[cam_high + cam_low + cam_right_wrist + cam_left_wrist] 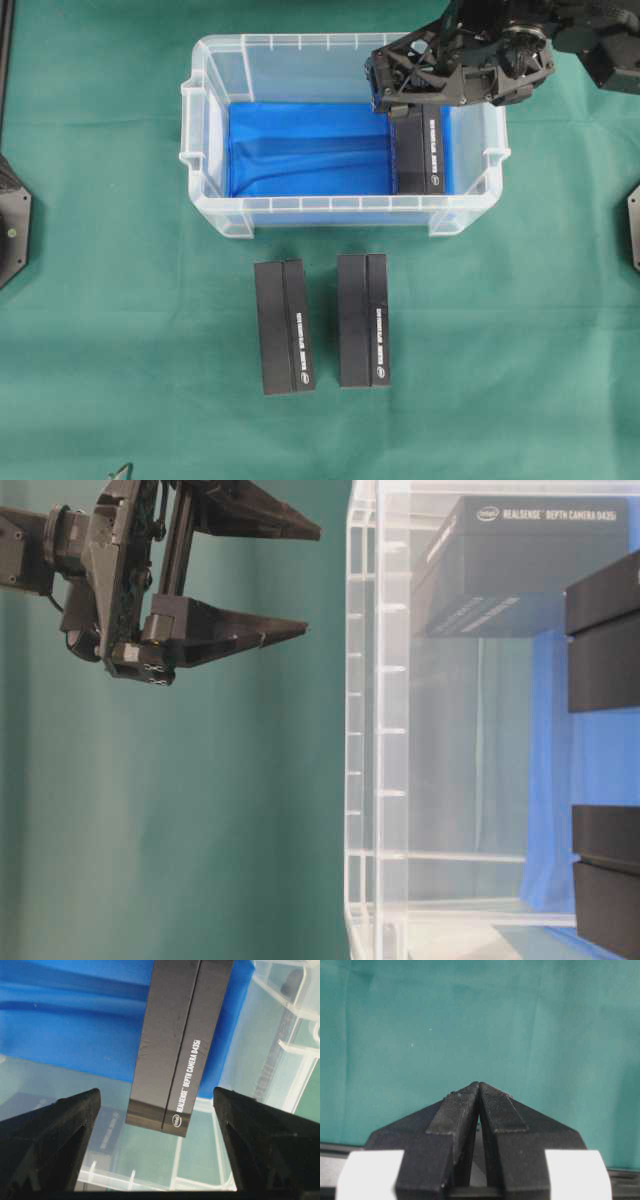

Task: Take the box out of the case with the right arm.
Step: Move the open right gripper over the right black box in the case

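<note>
- The step in hand appears to be the approach: the right arm's black lattice-framed gripper [385, 100] hovers over the 2 o'clock corner of the large clear plastic case with the blue lining [215, 130], above the far end of the box inside.
- The black rectangular box with white lettering [175, 1045] lies flat on the blue lining against the case's 3 o'clock wall; it is the one to take out.
- The right fingers [55, 1135] stand wide apart and hold nothing; in the right wrist view the box sits between them, lower down.
- The next move likely calls for lowering the fingers to either side of the box without catching the case's rim, then closing and lifting.
- The left gripper [479, 1091] has its fingers pressed together, empty, over the green cloth-covered surface [100, 330].
- Count: one case; three black boxes in all, one inside and two more boxes [284, 327] side by side on the surface at 6 o'clock of the case; two grippers.
</note>
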